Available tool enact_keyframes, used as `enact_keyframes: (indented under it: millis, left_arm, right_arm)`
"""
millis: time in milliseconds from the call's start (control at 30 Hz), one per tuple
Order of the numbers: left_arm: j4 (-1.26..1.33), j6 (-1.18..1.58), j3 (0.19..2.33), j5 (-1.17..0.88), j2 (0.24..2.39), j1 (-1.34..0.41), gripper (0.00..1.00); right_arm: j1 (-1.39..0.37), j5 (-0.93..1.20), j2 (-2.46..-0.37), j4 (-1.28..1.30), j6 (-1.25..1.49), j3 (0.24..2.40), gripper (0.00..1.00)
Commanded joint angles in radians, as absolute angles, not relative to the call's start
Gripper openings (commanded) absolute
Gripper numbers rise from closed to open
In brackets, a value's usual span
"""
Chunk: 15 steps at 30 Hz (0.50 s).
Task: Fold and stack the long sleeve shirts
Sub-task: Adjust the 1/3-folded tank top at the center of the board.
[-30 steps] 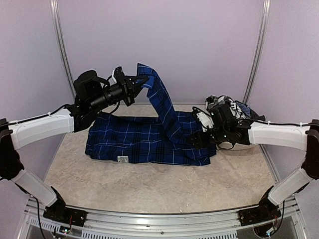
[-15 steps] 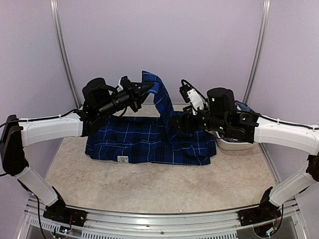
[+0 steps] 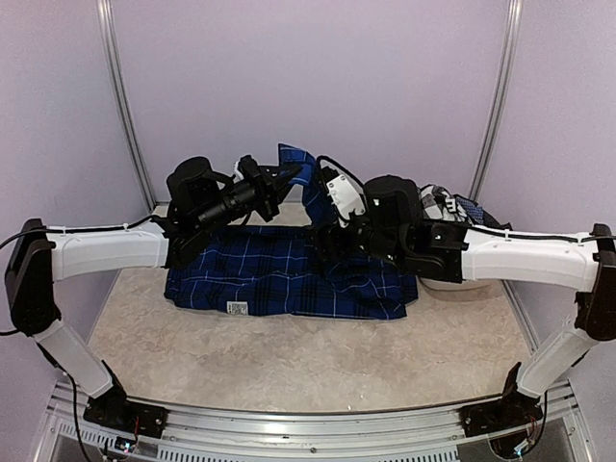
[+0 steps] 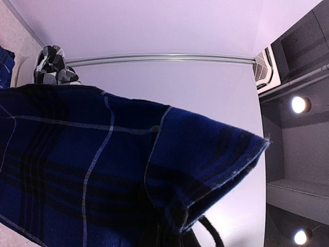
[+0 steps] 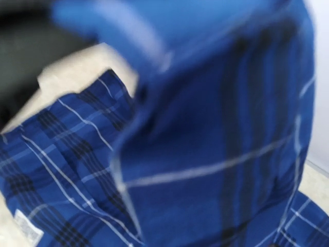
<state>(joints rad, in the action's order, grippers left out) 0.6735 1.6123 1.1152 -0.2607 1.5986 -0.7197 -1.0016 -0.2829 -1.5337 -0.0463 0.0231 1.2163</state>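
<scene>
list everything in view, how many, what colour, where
blue plaid shirt: one, royal blue with dark bands and thin white lines, spread mid-table, one sleeve held up
checked shirt: one, black and white, bunched at the far right
white container: one, white, far right, mostly hidden by the right arm
table: one, speckled beige, under everything
left gripper: one, black, shut on the raised sleeve's end
right gripper: one, black, low against the raised sleeve, jaws hidden
</scene>
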Motion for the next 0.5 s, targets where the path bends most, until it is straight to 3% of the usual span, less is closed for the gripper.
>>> enact_keyframes:
  millis: [0,267,467]
  left_arm:
    - [0.730,1.632,1.129,-0.258,1.611,-0.728,0.06]
    - [0.744,1.647,1.098,-0.253,1.589,-0.726,0.03]
    - [0.750,1.646,1.043,-0.247,1.540,-0.689,0.00]
  right_arm:
    - [-1.035,-0.426,-1.581,-0.109,0.025,1.194,0.82]
    - [-1.035,-0.746,-1.716,-0.099,0.027,1.273,0.82]
    - [-0.955,-0.797,-1.753,-0.054,0.063,1.290,0.82]
